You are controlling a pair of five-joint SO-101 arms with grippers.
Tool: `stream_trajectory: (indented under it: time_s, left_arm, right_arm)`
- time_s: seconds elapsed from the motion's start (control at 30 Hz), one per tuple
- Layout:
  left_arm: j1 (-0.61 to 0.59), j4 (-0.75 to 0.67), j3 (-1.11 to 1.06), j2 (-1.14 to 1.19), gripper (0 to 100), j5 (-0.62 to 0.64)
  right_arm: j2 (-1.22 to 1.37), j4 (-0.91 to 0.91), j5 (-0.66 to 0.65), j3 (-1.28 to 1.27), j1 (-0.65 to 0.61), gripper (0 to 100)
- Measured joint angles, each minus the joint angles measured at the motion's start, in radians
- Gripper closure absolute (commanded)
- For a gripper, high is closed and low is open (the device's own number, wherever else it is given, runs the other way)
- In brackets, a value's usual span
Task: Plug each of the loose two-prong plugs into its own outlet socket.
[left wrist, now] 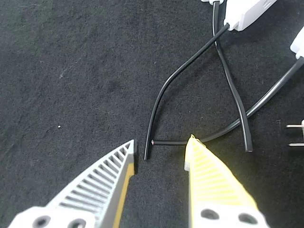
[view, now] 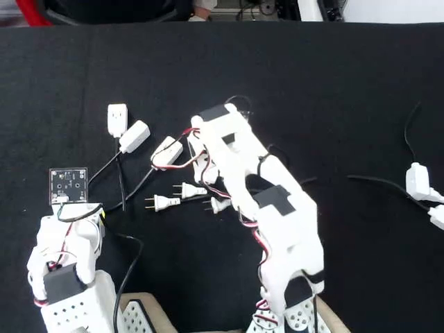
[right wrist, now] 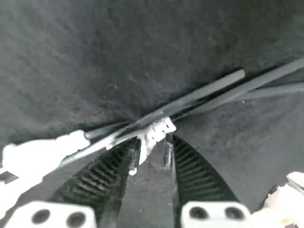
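Three white two-prong plugs lie loose mid-table: one, a second and a third. Behind them lie three white outlet sockets on black cords. My right arm stretches over the plugs. Its gripper has its black fingers closed around a small white ribbed plug piece on a cord. My left arm sits at the front left. The left gripper is open over the loose ends of black cords.
Two more white sockets with cords lie at the right edge. A plug's prongs and a socket show at the rim of the left wrist view. Black cloth covers the table.
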State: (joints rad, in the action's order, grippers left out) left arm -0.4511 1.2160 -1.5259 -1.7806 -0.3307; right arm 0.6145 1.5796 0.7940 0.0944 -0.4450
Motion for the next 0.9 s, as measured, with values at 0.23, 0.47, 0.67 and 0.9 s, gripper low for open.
stream_trajectory:
  time_s: [0.23, 0.47, 0.67, 0.9]
  left_arm:
    - [0.0, 0.0, 0.0, 0.0, 82, 0.0]
    - [0.0, 0.0, 0.0, 0.0, 82, 0.0]
    - [0.0, 0.0, 0.0, 0.0, 82, 0.0]
    - [0.0, 0.0, 0.0, 0.0, 82, 0.0]
  right_arm:
    - [0.06, 0.012, 0.0, 0.055, -0.041, 89.3]
    - [0.101, 0.087, -0.021, 0.098, -0.086, 89.2]
    - [0.117, 0.095, -0.11, 0.101, -0.089, 89.2]
    - [0.121, 0.141, -0.221, 0.13, -0.089, 89.4]
